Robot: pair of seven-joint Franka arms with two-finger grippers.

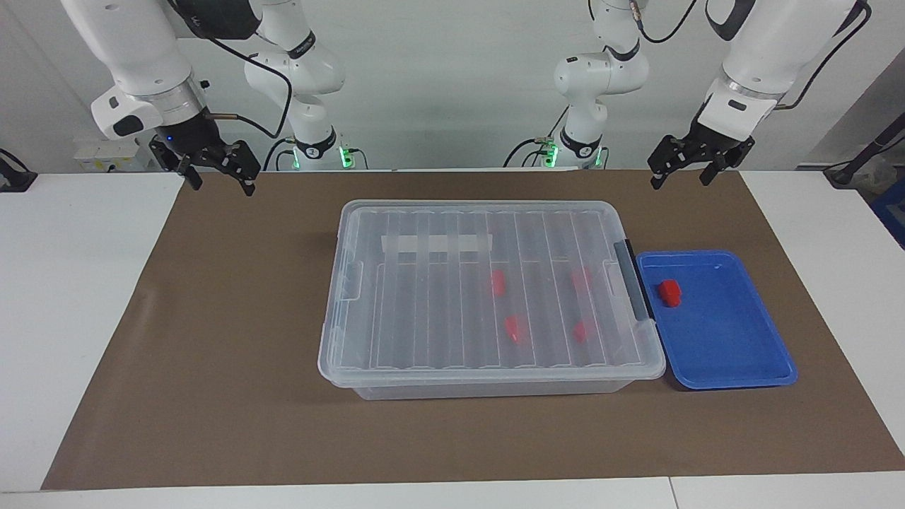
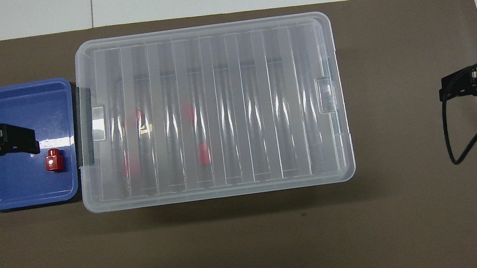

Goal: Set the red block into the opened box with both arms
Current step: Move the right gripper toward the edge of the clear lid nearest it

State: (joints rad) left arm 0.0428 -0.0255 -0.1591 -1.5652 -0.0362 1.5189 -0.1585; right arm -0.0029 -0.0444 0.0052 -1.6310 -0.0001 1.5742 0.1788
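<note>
Both arms hung raised above the robots' edge of the brown mat that covered the tabletop, each bent at the elbow with its wrist angled down toward the work area.

The left tool was up in the air at the left arm's end, its black fingers spread apart and gripping nothing. In the overhead view it overlapped the blue tray, yet the facing view showed it well clear of the tray, over the mat's edge.

The right tool hovered at the right arm's end of the mat, tilted slightly, fingers likewise released and empty, well apart from the box.

The box sat in the middle of the mat with its ribbed clear lid on top, a pale strip of glare on the lid and the dark grey handle at the end toward the left arm. Four red blocks showed dimly through the lid, resting inside.

The red block lay in the blue tray, near the tray wall just beside the box's handle. The tray itself stood against that end of the box.
</note>
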